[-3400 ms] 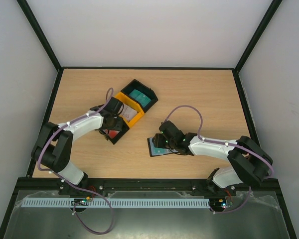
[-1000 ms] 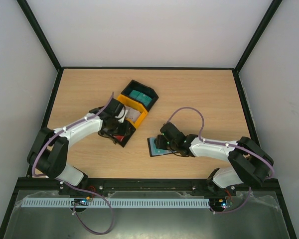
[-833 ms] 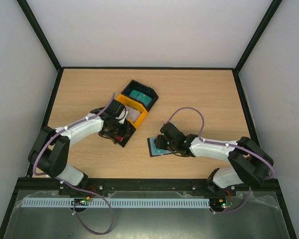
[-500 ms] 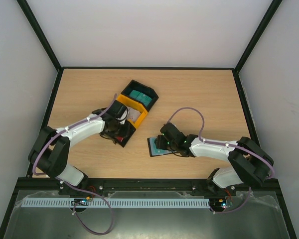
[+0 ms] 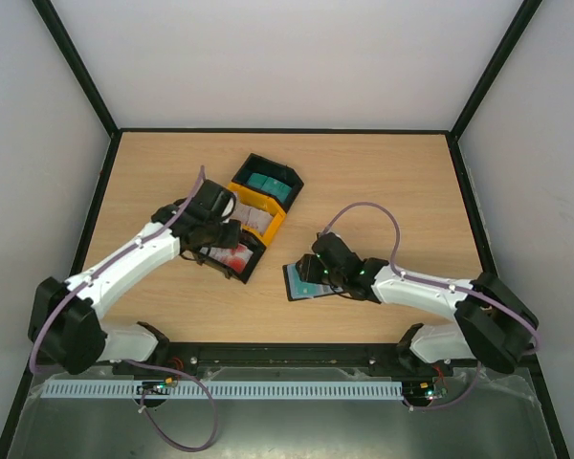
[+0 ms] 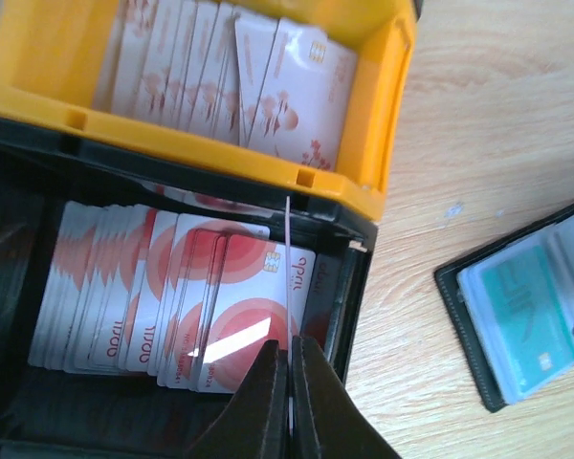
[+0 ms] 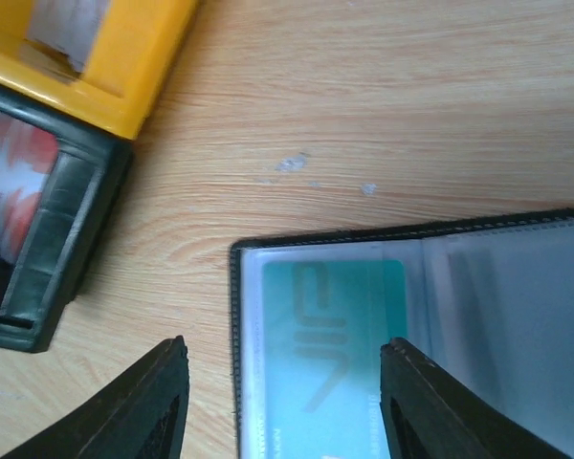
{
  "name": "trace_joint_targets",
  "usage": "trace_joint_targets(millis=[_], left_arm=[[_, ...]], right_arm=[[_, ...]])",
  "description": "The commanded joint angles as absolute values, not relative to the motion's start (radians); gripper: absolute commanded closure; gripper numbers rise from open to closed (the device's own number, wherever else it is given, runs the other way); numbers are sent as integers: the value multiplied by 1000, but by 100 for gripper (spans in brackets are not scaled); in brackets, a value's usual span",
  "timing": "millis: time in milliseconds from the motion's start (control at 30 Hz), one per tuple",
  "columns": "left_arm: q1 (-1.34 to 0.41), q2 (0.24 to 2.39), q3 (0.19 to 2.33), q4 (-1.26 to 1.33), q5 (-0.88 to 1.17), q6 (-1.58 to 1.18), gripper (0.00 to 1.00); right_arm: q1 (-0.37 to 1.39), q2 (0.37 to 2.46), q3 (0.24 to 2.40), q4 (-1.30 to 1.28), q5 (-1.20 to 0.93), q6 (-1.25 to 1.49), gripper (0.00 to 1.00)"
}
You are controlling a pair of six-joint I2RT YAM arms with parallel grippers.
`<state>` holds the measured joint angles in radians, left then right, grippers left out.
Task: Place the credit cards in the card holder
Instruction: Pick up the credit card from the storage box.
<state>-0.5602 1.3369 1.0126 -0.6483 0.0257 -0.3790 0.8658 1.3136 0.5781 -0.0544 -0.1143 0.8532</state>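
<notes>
My left gripper [image 6: 289, 346] is shut on one thin credit card [image 6: 287, 249], seen edge-on and held upright above the black bin [image 6: 19, 287] that holds several red-and-white credit cards [image 6: 172, 287]. From above, the left gripper [image 5: 227, 239] hangs over that bin. The card holder [image 5: 299, 283] lies open on the table, with a teal card [image 7: 330, 344] inside its clear pocket [image 7: 478, 316]. My right gripper [image 7: 285, 346] stands open just above the holder's left page, one finger on each side of the teal card, holding nothing.
A yellow bin [image 5: 265, 227] of pale cards [image 6: 268, 86] sits between the red-card bin and a black bin [image 5: 277, 164] of teal cards [image 5: 266, 183]. The three bins lie in a diagonal row left of centre. The card holder's edge [image 6: 459, 316] lies right of the bins.
My left gripper has shut on a card from the red-card bin and risen with it, the arm stretching out. The right gripper has opened slightly wider over the holder.
</notes>
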Motion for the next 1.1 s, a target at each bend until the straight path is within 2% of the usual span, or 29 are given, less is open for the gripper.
trace_joint_targets(millis=[0,167,300,433,567,733,900,1000,1067], left_arm=[[-563,1244,1053,-690,33,-395,98],[-562,1125,1042,-578,222,-463,98],[-562,1052,1043,-453,390,-654,97],[-560,1011,1031,-324,503,-841,97],[-559,988,981,-187,601,-1011,97],[-559,968,953,-114,647,-1121,97],[-560,963,939,-117,660,-1141,97],[-561,959,928,-120,668,-1135,88],[-560,957,927,-138,663,-1104,82]], right_arm=[[870,1234,620,-52,-158,807,44],[869,1116,616,110,-340,808,31],[870,1032,609,259,-408,931,26],[869,1004,610,373,-431,1098,25],[869,994,621,475,-472,1224,29],[869,990,657,485,-480,1275,47],[869,983,650,500,-462,1321,78],[868,983,652,481,-442,1333,95],[863,983,652,462,-432,1346,98]])
